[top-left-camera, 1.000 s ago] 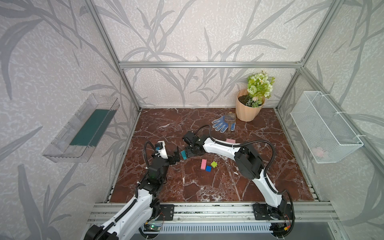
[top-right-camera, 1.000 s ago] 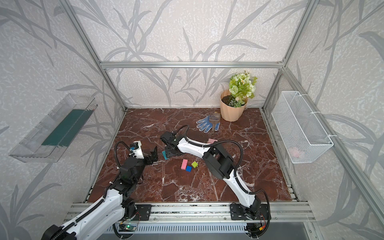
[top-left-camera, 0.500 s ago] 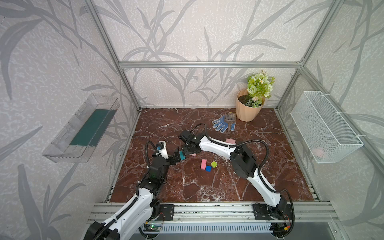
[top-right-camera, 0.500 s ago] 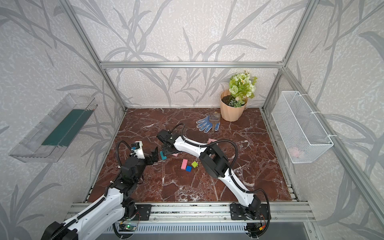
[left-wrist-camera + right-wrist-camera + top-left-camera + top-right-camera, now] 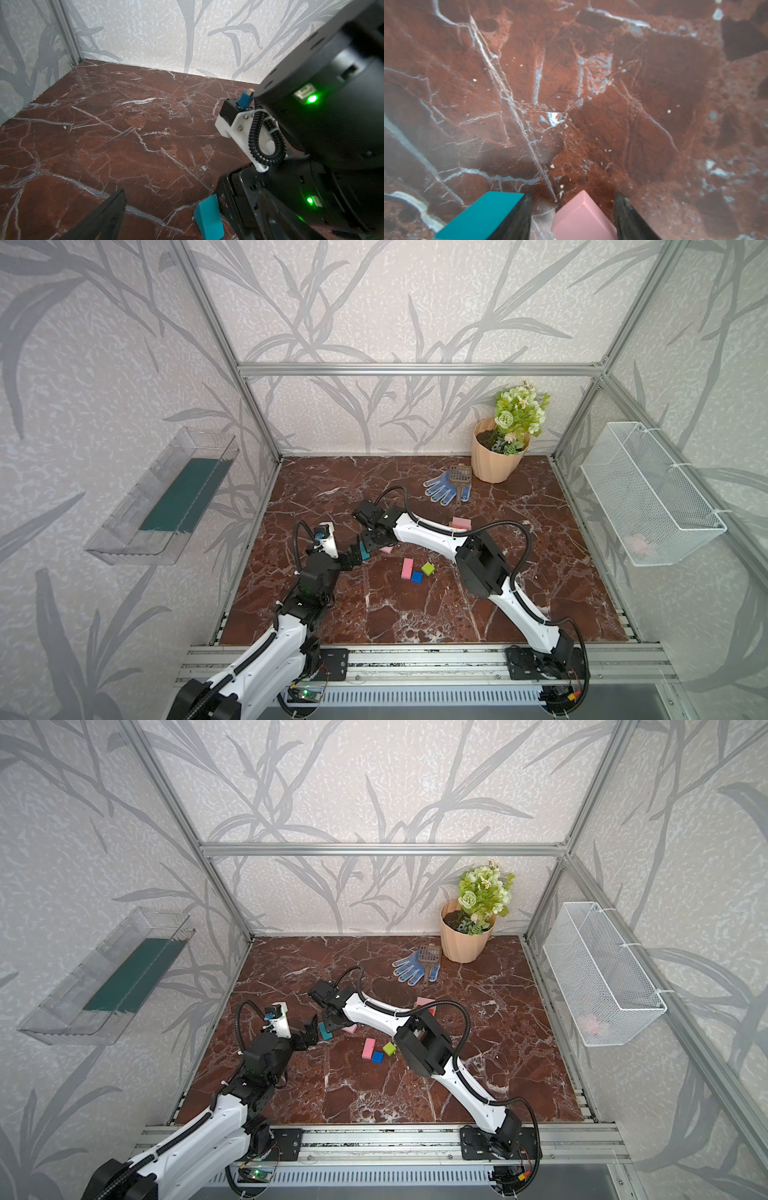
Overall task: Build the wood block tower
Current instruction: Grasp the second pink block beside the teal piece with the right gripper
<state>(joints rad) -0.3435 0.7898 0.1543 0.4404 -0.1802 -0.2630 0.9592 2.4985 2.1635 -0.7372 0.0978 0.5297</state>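
Blocks are painted wood: light, stiff, slick-faced. Take each across its long flat sides, mid-length.

Top view: right pincer (image 5: 376, 544) hangs low over a pink block (image 5: 387, 550) on the bench (image 5: 415, 614). Teal block (image 5: 365, 551) sits between it and the left pincer (image 5: 355, 556). Spare pink (image 5: 407, 568), blue cube (image 5: 417, 576) and green cube (image 5: 428, 569) lie loose, back toward the right arm's elbow. No tower visible; far pink (image 5: 461, 523) is part-hidden past that arm.

Left wrist: left pincer spread wide, empty, teal block just ahead of its finger (image 5: 108, 216).

Right wrist: fingers (image 5: 519, 216) straddle the pink block, gap showing on one side, so not clamped yet. Teal block sits just outside one finger; closing could nudge it.
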